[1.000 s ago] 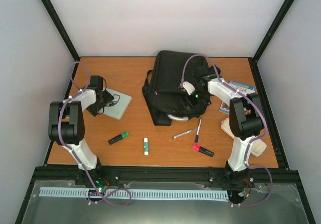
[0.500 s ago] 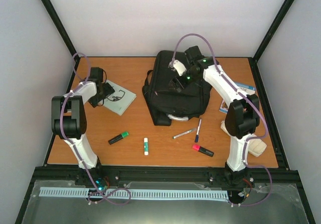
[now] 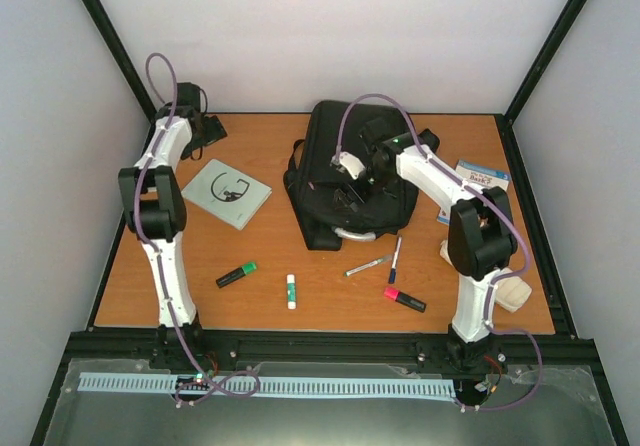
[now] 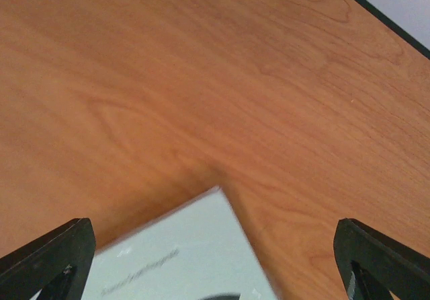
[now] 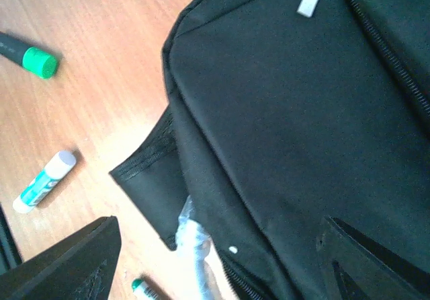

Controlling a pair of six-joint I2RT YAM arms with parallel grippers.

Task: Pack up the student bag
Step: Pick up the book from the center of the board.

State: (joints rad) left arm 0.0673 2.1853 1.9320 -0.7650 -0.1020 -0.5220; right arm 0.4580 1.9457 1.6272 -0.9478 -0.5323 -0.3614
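Packing looks barely begun to me — large black fabric backpack (image 3: pixel 325 136) lies back-centre on the orange wooden table (image 3: pixel 260 236), green-capped highlighter (image 3: pixel 236 274), white glue stick (image 3: pixel 291 291) and pale square booklet (image 3: pixel 227 193) loose outside — left gripper (image 3: pixel 210 128) spread empty, right gripper (image 3: pixel 350 188) spread empty over the backpack.

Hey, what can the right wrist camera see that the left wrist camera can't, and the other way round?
Only the right wrist view shows the large black fabric backpack, the black highlighter with a green cap and the white glue stick with a green label. Only the left wrist view shows a corner of the pale grey flat booklet. Both show the orange-brown wooden table, and the left end effector and the right end effector are each open and empty.
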